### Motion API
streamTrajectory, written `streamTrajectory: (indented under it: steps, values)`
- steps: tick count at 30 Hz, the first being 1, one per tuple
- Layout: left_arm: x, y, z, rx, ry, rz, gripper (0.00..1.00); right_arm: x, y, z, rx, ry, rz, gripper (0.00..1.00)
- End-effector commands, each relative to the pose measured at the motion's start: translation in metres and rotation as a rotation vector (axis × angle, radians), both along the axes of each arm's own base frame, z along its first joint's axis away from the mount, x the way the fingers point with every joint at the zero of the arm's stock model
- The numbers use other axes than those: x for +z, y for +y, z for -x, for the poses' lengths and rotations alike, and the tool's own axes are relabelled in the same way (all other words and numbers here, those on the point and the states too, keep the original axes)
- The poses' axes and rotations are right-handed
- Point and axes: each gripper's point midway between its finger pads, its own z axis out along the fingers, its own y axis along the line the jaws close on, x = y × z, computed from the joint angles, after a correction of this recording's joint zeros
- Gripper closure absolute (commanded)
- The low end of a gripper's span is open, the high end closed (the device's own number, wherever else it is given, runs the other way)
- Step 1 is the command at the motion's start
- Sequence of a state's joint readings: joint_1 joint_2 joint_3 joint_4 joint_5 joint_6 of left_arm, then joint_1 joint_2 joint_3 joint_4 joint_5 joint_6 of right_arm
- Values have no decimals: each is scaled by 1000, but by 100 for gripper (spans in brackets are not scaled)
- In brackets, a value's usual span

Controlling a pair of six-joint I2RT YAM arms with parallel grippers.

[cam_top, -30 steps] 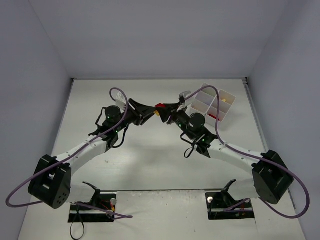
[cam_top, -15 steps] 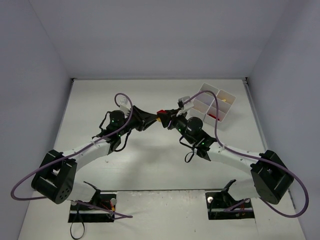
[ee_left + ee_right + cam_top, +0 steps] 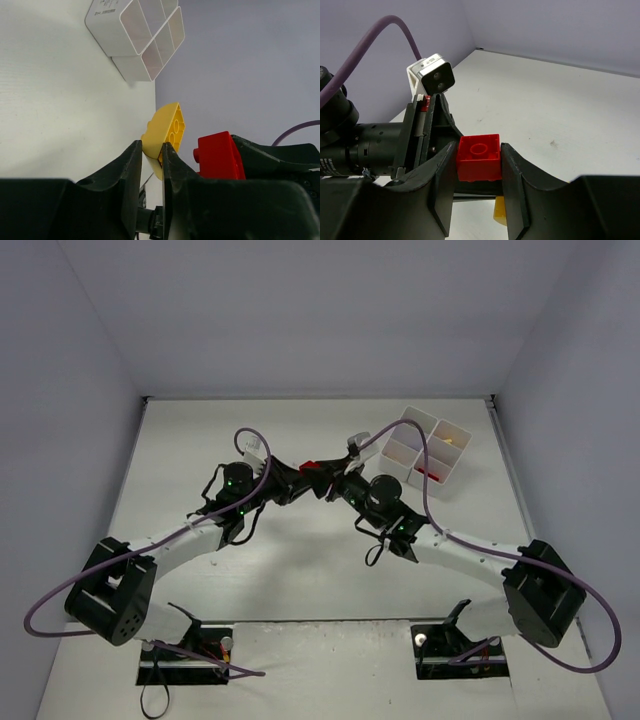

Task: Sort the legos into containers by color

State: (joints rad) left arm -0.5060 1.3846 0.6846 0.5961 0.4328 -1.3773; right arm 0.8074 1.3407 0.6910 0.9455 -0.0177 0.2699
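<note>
**Two arms, one brick apiece, nose to nose left of the tray**

Left arm [image 3: 170, 540], right arm [image 3: 470, 552]: both angled inward from the near edge, with wrists facing each other. They sit left of the white tray [image 3: 107, 17] and nearer than it.

Left gripper [image 3: 151, 150]: pinching a yellow brick [image 3: 167, 127] by its lower end. The brick is tilted, its long axis rising from the fingers toward the tray.

Right gripper [image 3: 478, 150]: clamped on a squarish red brick [image 3: 220, 156], just beside the yellow brick.

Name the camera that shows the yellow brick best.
Left wrist: the yellow brick sits mid-frame, large and clear, pinched by the left gripper. Right wrist shows only a sliver under the red brick. From above I cannot make it out.
</note>
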Motion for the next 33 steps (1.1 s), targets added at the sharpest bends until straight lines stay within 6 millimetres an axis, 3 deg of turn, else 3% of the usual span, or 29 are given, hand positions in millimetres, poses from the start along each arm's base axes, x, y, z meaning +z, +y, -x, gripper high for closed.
streamTrajectory:
  steps: [1,6,10,11,13,14,18,21,28,33]
  values:
    - [26,-1,-1,-15,-140,-11,89,37,3,0,7,-69,-95,100]
    - [-3,3,5,-41,-128,-132,88,17,-23,-10,-112,-33,31,100]
    - [-18,13,6,-47,-148,-249,89,1,-65,-28,-300,46,152,100]
    - [-25,15,9,-55,-128,-285,88,-9,-91,-36,-390,94,186,100]
    - [-21,20,8,-52,-162,-329,88,-18,-120,-43,-482,165,176,100]
    - [-24,22,10,-56,-156,-352,88,-28,-152,-49,-565,216,190,100]
    - [-15,29,10,-57,-206,-418,88,-46,-217,-58,-734,317,215,100]
    - [-7,35,11,-61,-254,-470,88,-58,-253,-66,-798,391,227,100]
    - [11,42,15,-65,-310,-515,88,-81,-296,-87,-898,505,255,100]
    - [21,44,19,-72,-347,-528,88,-90,-305,-105,-917,548,248,99]
